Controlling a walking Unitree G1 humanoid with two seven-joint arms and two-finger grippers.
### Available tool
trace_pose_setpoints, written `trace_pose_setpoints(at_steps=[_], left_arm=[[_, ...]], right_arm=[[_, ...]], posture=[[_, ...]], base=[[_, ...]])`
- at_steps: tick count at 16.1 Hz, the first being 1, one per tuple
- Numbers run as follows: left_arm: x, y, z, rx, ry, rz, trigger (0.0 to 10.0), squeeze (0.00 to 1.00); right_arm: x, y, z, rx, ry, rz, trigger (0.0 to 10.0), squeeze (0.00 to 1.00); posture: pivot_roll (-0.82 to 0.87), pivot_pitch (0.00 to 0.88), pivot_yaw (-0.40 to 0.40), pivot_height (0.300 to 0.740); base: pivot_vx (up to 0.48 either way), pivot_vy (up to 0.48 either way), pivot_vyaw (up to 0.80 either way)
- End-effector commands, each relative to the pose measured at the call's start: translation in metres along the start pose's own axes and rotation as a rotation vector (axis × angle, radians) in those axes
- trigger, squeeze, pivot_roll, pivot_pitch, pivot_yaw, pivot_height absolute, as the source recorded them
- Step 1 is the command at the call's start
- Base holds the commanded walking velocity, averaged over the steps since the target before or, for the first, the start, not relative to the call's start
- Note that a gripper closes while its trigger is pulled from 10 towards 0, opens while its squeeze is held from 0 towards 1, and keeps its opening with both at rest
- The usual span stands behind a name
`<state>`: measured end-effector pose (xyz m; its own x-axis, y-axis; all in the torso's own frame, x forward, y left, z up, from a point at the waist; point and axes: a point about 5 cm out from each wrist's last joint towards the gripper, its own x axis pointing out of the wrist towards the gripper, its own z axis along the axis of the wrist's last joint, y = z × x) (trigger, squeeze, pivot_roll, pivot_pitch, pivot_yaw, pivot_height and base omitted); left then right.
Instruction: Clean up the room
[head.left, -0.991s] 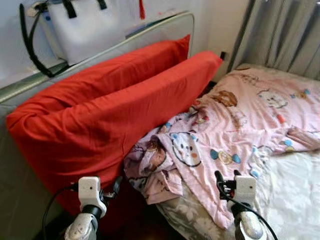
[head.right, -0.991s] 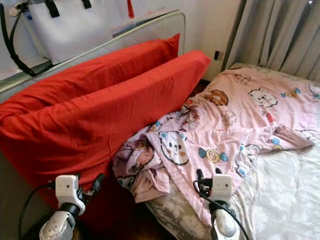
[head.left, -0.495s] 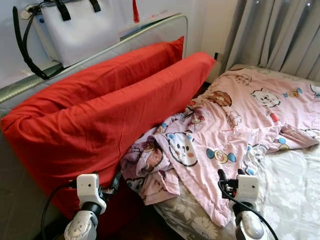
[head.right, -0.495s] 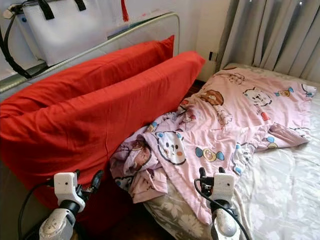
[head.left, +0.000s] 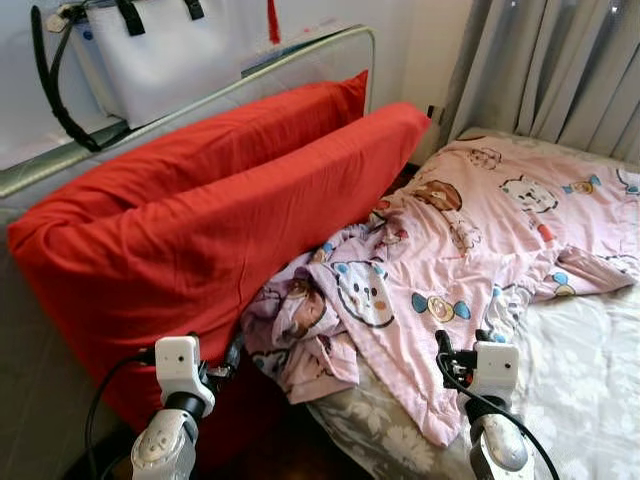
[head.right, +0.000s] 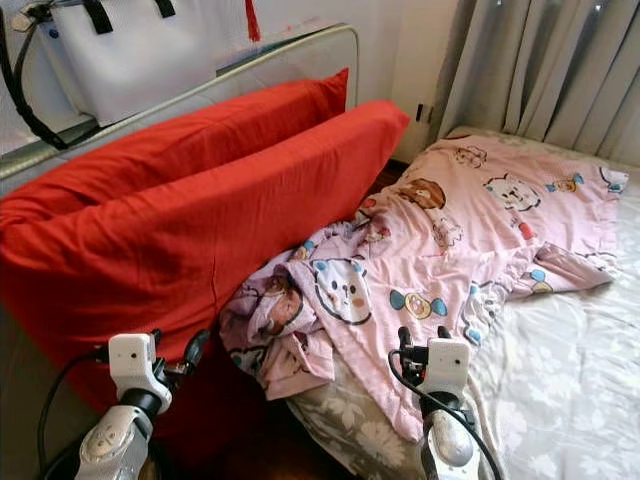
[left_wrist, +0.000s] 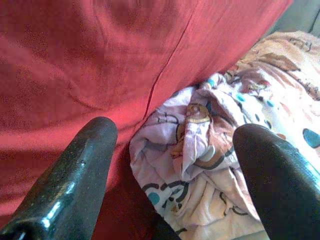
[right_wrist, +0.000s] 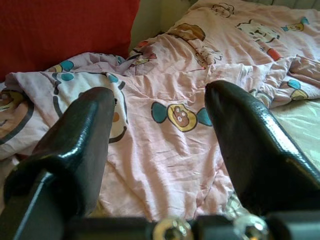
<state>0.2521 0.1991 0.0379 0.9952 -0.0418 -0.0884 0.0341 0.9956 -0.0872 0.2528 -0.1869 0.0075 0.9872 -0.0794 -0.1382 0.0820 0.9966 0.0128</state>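
Observation:
A pink cartoon-print blanket (head.left: 470, 240) lies rumpled across the bed, its bunched corner (head.left: 300, 330) hanging off the near edge beside two long red pillows (head.left: 200, 220). The pillows lean against the headboard rail (head.left: 300, 65). My left gripper (head.left: 225, 365) hovers low in front of the red pillows, open, with the pillow and the blanket corner (left_wrist: 195, 150) ahead of its fingers. My right gripper (head.left: 458, 350) is open just above the blanket's near edge (right_wrist: 165, 130), holding nothing.
A white handbag (head.left: 160, 50) with black straps sits on the ledge behind the headboard. Grey curtains (head.left: 560, 70) hang at the back right. A grey floral bedsheet (head.left: 580, 360) shows at right. Dark floor (head.left: 290, 455) lies between the pillows and the bed.
The camera has shifted slightly, so the whole scene has slid a little. Both grippers stay open in about the same places, and the blanket and pillows lie as before.

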Motion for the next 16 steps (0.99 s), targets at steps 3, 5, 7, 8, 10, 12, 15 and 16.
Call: trace_pose_setpoints(at_steps=[3, 5, 7, 8, 10, 12, 15, 16], left_arm=[[0.0029, 0.0004, 0.0049, -0.006, -0.008, 0.006, 10.0, 0.0], [0.003, 0.0001, 0.0053, -0.006, -0.006, 0.007, 10.0, 0.0], [0.0033, -0.0006, 0.0058, -0.008, -0.005, 0.008, 10.0, 0.0], [0.0031, -0.0009, 0.0054, -0.009, -0.003, 0.009, 10.0, 0.0], [0.0031, -0.0008, 0.0053, -0.009, -0.002, 0.011, 10.0, 0.0], [0.0024, -0.0013, 0.0051, -0.011, 0.0, 0.012, 10.0, 0.0], [0.0018, -0.0013, 0.0051, -0.012, 0.001, 0.016, 10.0, 0.0], [0.0017, -0.0014, 0.005, -0.013, 0.002, 0.015, 10.0, 0.0]], right_arm=[[0.004, 0.0034, 0.0011, -0.008, 0.029, -0.002, 10.0, 0.0], [0.0036, 0.0038, 0.003, 0.001, 0.005, 0.0, 10.0, 0.0], [0.0039, 0.0045, 0.0044, 0.007, -0.004, 0.001, 10.0, 0.0], [0.0047, 0.0058, 0.0052, 0.006, -0.003, 0.003, 10.0, 0.0], [0.0053, 0.0066, 0.0052, 0.005, -0.001, 0.004, 10.0, 0.0], [0.0068, 0.0084, 0.0015, -0.008, 0.038, 0.011, 10.0, 0.0], [0.0054, 0.0086, 0.0023, 0.006, 0.015, 0.01, 10.0, 0.0], [0.0053, 0.0088, 0.0022, 0.007, 0.016, 0.01, 10.0, 0.0]], posture=[[-0.04, 0.0, 0.024, 0.684], [-0.04, 0.0, 0.023, 0.674], [-0.04, 0.001, 0.022, 0.674], [-0.04, 0.002, 0.021, 0.674], [-0.04, 0.003, 0.021, 0.674], [-0.04, 0.005, 0.02, 0.674], [-0.04, 0.009, 0.019, 0.659], [-0.04, 0.01, 0.02, 0.659]], base=[[0.0, 0.0, 0.0], [0.0, 0.0, 0.0], [0.0, 0.0, 0.0], [0.0, 0.0, 0.0], [0.0, 0.0, 0.0], [0.0, 0.0, 0.0], [0.0, 0.0, 0.0], [0.0, 0.0, 0.0]])
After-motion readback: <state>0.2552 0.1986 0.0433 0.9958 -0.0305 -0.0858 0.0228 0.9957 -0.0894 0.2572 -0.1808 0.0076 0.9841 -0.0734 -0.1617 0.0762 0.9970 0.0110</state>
